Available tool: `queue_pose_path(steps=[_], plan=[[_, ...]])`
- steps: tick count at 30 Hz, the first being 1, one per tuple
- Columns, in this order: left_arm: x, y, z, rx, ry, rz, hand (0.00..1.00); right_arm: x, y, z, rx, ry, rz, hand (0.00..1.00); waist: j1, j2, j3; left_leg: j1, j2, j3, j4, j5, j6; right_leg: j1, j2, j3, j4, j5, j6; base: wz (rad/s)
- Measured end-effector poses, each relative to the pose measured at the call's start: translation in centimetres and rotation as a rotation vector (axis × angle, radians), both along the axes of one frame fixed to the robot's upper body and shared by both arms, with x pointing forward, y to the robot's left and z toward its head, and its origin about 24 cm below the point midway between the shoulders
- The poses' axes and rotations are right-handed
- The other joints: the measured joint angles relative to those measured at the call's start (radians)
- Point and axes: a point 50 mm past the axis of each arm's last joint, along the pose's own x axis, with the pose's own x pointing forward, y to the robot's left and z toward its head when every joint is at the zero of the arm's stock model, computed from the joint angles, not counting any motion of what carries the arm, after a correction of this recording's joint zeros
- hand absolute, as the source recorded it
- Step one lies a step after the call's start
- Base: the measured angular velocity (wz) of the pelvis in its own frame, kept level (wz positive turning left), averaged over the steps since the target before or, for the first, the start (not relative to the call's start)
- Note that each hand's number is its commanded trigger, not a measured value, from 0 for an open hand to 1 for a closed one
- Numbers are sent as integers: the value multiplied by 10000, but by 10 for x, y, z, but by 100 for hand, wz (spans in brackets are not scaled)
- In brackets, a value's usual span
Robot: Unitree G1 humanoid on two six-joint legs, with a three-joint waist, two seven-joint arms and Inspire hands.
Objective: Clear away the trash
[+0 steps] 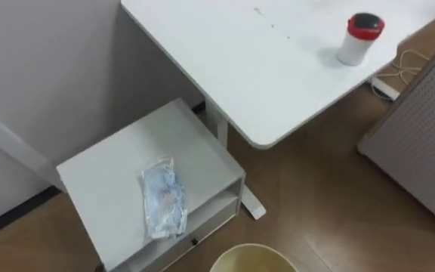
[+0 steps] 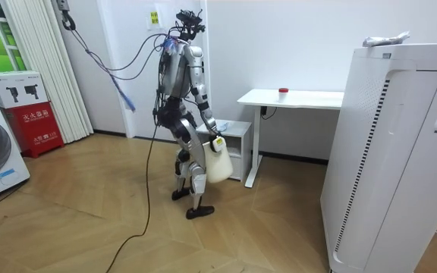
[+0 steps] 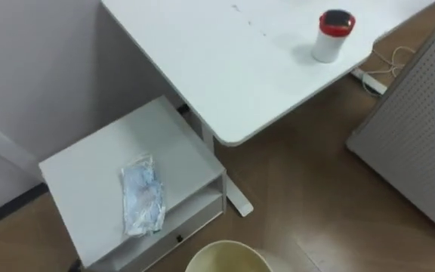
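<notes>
The right hand (image 2: 217,140), going by the body in the room view, is hung low beside the hip with a pale bin (image 2: 217,165) dangling under it. How it's clamped on can't be told, it's way too small there. The garbage is taken to be the crumpled bluish wrapper (image 1: 163,198), laid flat on top of the low white cabinet (image 1: 104,170), towards its front edge, next to the white desk (image 1: 225,68).

The bit that matters: in the eye views the bin's rim is caught at the bottom edge, and the wrapper is found up and to the left of it, so on the robot's left-front. Its long axis is run roughly toward-and-away from the robot, tilted a little. With the right hand tied up by the bin, the left arm is judged the nearer one for the grab, assuming it's free.

Most of the bin is cut off in the eye views. What the wrapper really is (bag? mask pack?) can't be made out. A red-lidded cup (image 1: 359,39) is parked on the desk, well apart.
</notes>
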Motion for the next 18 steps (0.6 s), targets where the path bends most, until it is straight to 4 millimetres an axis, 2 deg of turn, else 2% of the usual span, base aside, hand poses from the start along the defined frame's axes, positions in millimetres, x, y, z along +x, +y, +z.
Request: queue_pose_path(steps=[2, 3, 5, 7, 11, 14, 18], plan=[[20, -1, 15, 304, -832, 144, 0, 4, 2, 2, -41, -62, 319, 100, -92, 14, 34, -419, 13, 19, 305, -8, -25, -470, -5, 6, 279, -78, -67, -4], [23, -1, 18, 387, -1004, 221, 0, 6, 3, 3, -57, -98, 408, 100, -102, 14, 40, -527, 20, 21, 384, -12, -33, -585, 2, 5, 341, -107, -88, -10], [36, -1, 30, 652, -1591, 494, 0, 15, 5, 7, -62, -329, 562, 100, -162, 4, 129, -914, 128, 92, 599, 0, -79, -1048, 49, 48, 543, -109, -90, -15], [44, 0, 38, 900, -1956, 710, 0, 22, 9, 11, -73, -570, 817, 100, -169, -41, 187, -1235, 230, 196, 759, -18, -141, -1422, 141, 163, 669, -74, -122, -21], [57, 2, 53, 1659, -2628, 809, 0, 33, 17, 19, 38, -1035, 1306, 100, -485, -1, 224, -1815, 372, 262, 948, 11, -159, -2032, 256, 230, 809, 79, -320, -10], [72, 1, 70, 1936, -3341, 922, 0, 38, 20, 22, 72, -1228, 1534, 100, -676, 17, 240, -2089, 400, 264, 1051, 13, -157, -2322, 274, 241, 901, 68, -344, 0], [81, 4, 84, 2231, -4007, 998, 0, 43, 26, 26, 190, -1469, 1718, 100, -960, 19, 270, -2272, 400, 281, 1127, -38, -163, -2542, 263, 249, 1004, 49, -363, -3]])
